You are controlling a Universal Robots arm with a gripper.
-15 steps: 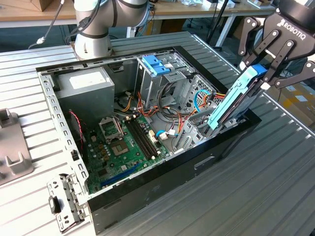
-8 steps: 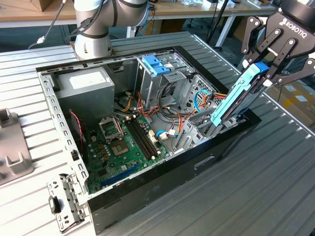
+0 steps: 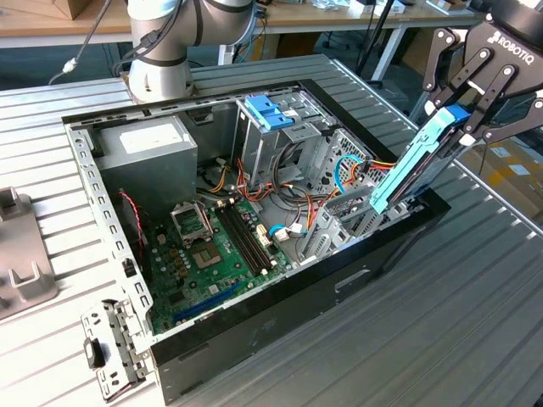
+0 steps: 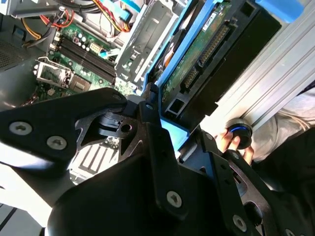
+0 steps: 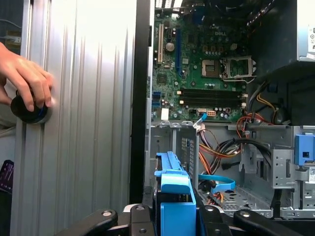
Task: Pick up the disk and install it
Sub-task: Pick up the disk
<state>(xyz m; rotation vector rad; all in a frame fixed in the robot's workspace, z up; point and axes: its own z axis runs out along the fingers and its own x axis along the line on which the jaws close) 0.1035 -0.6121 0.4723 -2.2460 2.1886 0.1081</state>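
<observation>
Black robot gripper (image 3: 465,119) clamps the flat silver-grey disk in its light-blue plastic frame (image 3: 416,165), held tilted above the open black computer case (image 3: 339,288), over its edge farthest from the grey power supply box (image 3: 153,148). Person's hand (image 5: 27,81) rests on a round black knob (image 5: 29,110) just outside that case.

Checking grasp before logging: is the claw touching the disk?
Touching. In the exterior view the claw fingers clamp the top end of the disk, tilted over the open case; the first wrist view shows its blue frame between them.
</observation>
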